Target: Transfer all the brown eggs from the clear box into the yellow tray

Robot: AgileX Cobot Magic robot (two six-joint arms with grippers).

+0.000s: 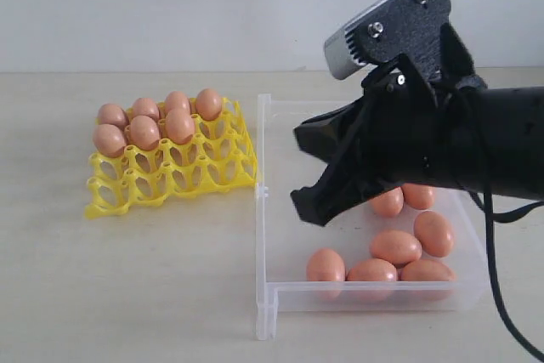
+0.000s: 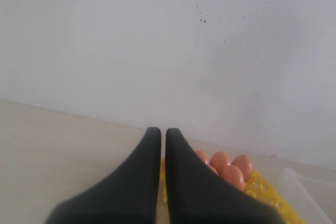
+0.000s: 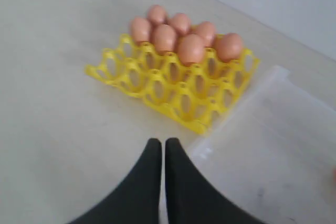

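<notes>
The yellow tray (image 1: 170,178) sits on the left of the table with several brown eggs (image 1: 144,132) filling its far cups. To its right stands the clear box (image 1: 265,295), where several brown eggs (image 1: 395,246) lie loose at the near right. My right gripper (image 1: 303,138) hangs shut and empty above the box's left side, pointing toward the tray. In the right wrist view its tips (image 3: 159,141) are near the box (image 3: 273,145), short of the tray (image 3: 173,95). My left gripper (image 2: 158,129) is shut and empty, with the tray's eggs (image 2: 226,163) beyond it.
The pale table (image 1: 127,295) runs back to a white wall. A black cable (image 1: 501,295) hangs from the right arm at the box's near right corner. The left arm is out of the exterior view.
</notes>
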